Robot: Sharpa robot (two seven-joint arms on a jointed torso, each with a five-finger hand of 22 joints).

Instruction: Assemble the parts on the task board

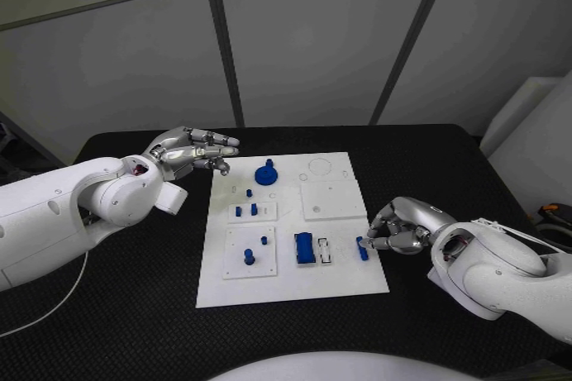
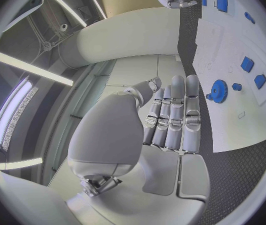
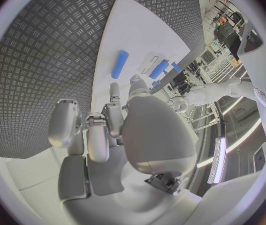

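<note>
The left hand hangs over the black counter just past the far left corner of the white task board. Its fingers are a little apart and nothing is in it, so I think it is waiting there, out of the way. The board lies flat in the middle of the counter, and the blue parts sit on it. Near the left hand is a round blue gear with a knob on top, and it lies flat on the board. Below it are some small blue pegs in a raised square, and lower still two more little pieces in another square. In the middle of the board a bigger blue block sits beside a narrow slot. Farther right a short blue bar lies near the board's right edge. The right hand is at that edge with its fingers curled in, and its fingertips are right beside the bar. I cannot tell if it is pinching the bar or only touching it. I think it is there to pick the bar up and put it in its slot.
</note>
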